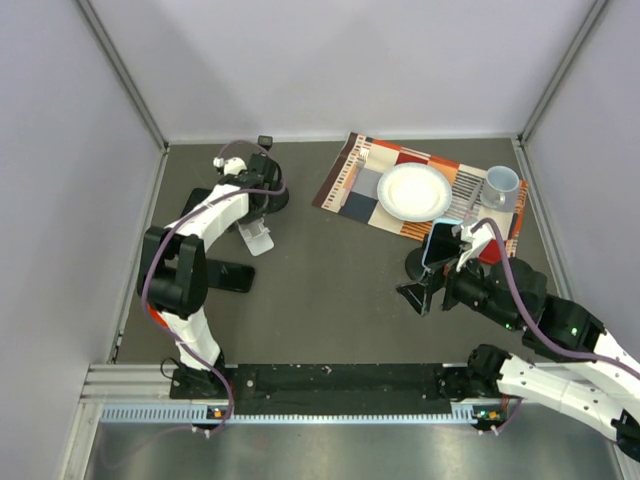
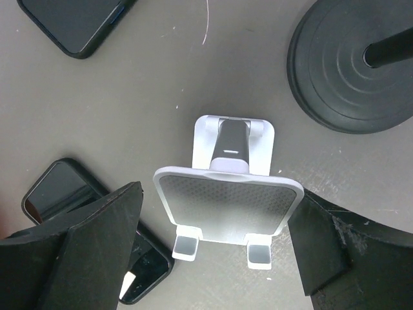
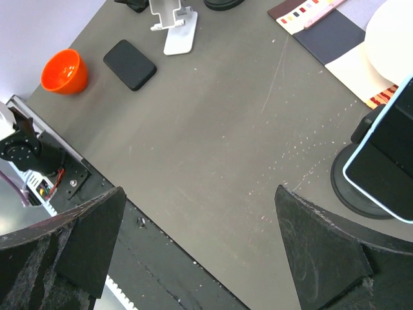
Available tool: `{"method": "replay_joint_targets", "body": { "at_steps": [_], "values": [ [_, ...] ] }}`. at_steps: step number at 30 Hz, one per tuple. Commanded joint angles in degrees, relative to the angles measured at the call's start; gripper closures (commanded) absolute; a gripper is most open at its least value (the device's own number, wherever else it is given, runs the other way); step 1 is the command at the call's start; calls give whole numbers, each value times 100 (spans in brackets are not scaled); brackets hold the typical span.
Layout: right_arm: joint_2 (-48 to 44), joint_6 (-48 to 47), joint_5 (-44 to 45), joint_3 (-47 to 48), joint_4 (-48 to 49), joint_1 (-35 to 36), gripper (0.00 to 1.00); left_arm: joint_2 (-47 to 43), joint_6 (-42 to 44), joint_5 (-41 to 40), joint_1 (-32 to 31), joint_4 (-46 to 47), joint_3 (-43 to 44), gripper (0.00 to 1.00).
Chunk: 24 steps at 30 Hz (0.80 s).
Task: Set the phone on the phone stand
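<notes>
Left claw (image 2: pixel 210 248) spread wide, empty; right claw (image 3: pixel 197 248) spread wide, empty.

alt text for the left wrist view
An empty white phone stand sits centred between the open fingers. Two dark phones lie on the table to its left, one partly behind a finger; a black pole base stands upper right.

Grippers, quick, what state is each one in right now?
Left gripper: open, empty, over the phone stand.
Right gripper: open, holding nothing.
</notes>
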Motion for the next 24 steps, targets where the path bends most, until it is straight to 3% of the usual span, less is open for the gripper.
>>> {"method": "replay_joint_targets", "body": {
  "at_steps": [1, 2, 3, 6, 9, 10, 12, 16, 19, 24],
  "values": [
    [-42, 4, 79, 74, 44, 61, 1, -140, -106, 6, -94, 410, -99, 8],
    [-60, 56, 79, 65, 44, 61, 1, -209, -62, -29, -103, 454, -195, 11],
    [-104, 74, 79, 48, 44, 61, 1, -254, -9, -47, -137, 619, -257, 24],
    [-183, 75, 88, 30, 44, 70, 1, -438, 96, -258, -208, 822, -450, 49],
    [-253, 57, 132, 47, 26, 70, 1, -579, 333, -302, -295, 946, -582, 59],
    [-271, 48, 175, 48, 9, 70, 1, -614, 421, -293, -340, 998, -609, 81],
    [-289, -22, 219, 74, -26, 70, 1, -693, 597, -381, -558, 999, -600, 100],
    [-341, -127, 491, 170, -140, 70, 1, -799, 1080, -294, -1173, 1096, -425, 100],
    [-420, -172, 780, 258, -237, 70, 1, -738, 1397, 303, -1683, 1183, -162, 100],
    [-885, -128, 1572, 381, -325, 61, 1, -316, 1091, 700, -2562, 991, 313, 100]
  ]
}}
